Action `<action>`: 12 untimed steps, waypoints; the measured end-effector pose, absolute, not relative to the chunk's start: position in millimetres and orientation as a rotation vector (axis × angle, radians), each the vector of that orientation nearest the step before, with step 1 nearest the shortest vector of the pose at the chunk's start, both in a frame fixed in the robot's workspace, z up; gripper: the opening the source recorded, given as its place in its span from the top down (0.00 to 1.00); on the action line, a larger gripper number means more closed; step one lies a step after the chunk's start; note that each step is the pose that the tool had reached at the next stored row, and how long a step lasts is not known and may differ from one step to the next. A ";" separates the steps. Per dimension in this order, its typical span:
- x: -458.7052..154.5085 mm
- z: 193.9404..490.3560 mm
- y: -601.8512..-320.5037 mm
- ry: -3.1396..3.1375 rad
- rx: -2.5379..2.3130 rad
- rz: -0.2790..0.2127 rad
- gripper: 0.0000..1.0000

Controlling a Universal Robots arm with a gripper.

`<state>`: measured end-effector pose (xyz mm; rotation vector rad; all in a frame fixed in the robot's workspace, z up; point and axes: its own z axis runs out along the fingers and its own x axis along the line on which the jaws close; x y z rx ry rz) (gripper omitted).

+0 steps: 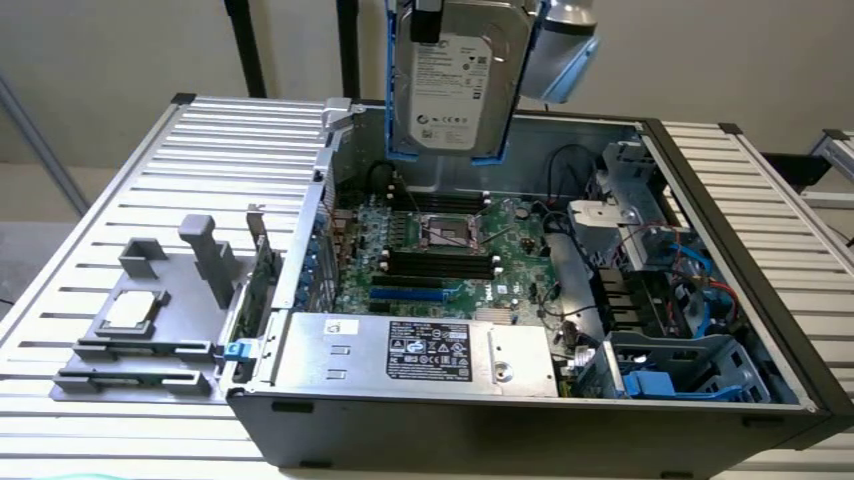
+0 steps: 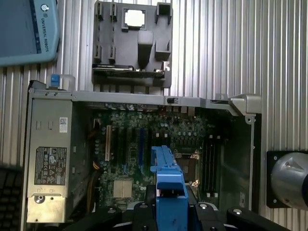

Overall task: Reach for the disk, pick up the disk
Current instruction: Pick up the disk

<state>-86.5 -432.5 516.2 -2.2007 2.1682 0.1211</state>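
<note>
The flat silver hard drive in its blue plastic caddy (image 1: 454, 85) is held pinched by the caddy edge in the gripper (image 2: 169, 199), hanging beneath it above the open computer case (image 1: 694, 300), and is judged stiff, fairly heavy and shock-sensitive.

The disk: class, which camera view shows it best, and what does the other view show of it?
The exterior view. There the disk hangs lifted above the open computer case, its silver face, white label and blue caddy all readable. The wrist view shows just the blue caddy edge, end-on in the hand, above the motherboard.
</note>
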 end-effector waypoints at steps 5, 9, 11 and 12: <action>-63.9 516.3 -441.1 2.168 -2.201 0.121 0.67; -45.7 516.2 -448.7 2.168 -2.201 0.121 0.67; -36.9 516.3 -453.0 2.168 -2.201 0.121 0.67; -33.1 516.2 -455.3 2.168 -2.201 0.121 0.67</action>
